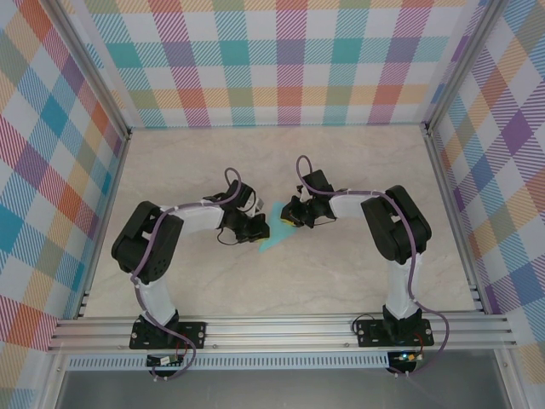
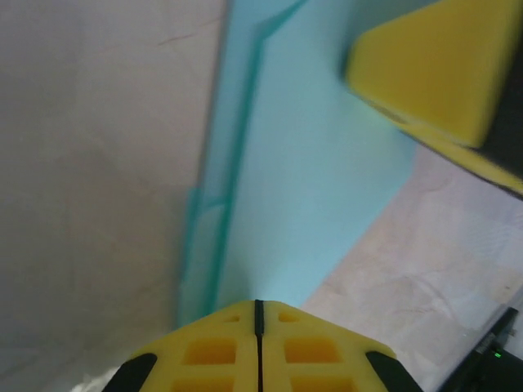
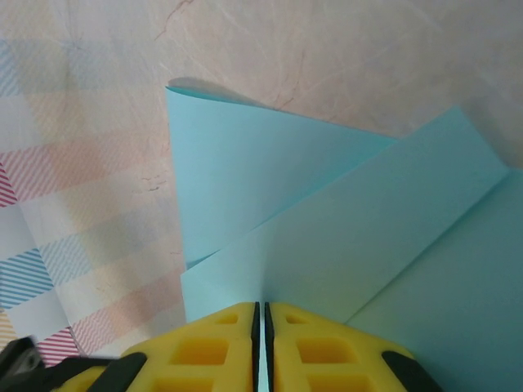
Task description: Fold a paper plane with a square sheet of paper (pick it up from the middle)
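Right hand [image 3: 261, 314], bottom centre, slightly open on folded paper [image 3: 327, 237] at crease, likely steadying flap; left hand [image 2: 258, 304], bottom centre, clenched, tip likely pinning paper to surface [image 2: 98, 163].

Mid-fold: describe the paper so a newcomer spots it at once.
Start at the pale marbled table, then go to its middle, where the left gripper and right gripper meet. The partly folded turquoise paper sits between them, the only turquoise thing on that pale surface.
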Motion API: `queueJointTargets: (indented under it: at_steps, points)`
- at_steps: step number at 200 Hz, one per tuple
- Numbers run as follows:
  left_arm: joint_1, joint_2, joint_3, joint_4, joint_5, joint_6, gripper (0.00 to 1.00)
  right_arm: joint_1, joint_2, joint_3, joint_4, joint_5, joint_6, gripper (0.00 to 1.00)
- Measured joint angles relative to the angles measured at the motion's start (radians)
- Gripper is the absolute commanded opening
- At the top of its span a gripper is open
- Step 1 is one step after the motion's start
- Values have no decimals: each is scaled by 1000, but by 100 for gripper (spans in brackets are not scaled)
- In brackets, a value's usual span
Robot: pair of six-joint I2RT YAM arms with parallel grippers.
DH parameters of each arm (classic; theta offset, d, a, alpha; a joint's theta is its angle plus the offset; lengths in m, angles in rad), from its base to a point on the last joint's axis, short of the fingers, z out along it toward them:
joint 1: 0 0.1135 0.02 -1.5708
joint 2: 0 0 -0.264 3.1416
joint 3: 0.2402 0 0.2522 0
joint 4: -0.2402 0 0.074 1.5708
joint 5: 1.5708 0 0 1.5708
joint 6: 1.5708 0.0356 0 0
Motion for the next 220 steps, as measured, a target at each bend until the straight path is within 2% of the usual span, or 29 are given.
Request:
queueJointTargets:
  at_steps: [42,106,157,220]
  points:
    - [0,8,11,-13,-6,2,3,9,-14,5,-22,-9,-15,15]
    - [0,8,10,-13,-7,2,2,105,-40,3,-21,21,1,13]
    - [0,8,10,-13,-7,3,2,81,-34,-10,-28,90,16,13]
    - [0,8,8,-10,-6,5,2,-6,-32,-6,-36,97,11,16]
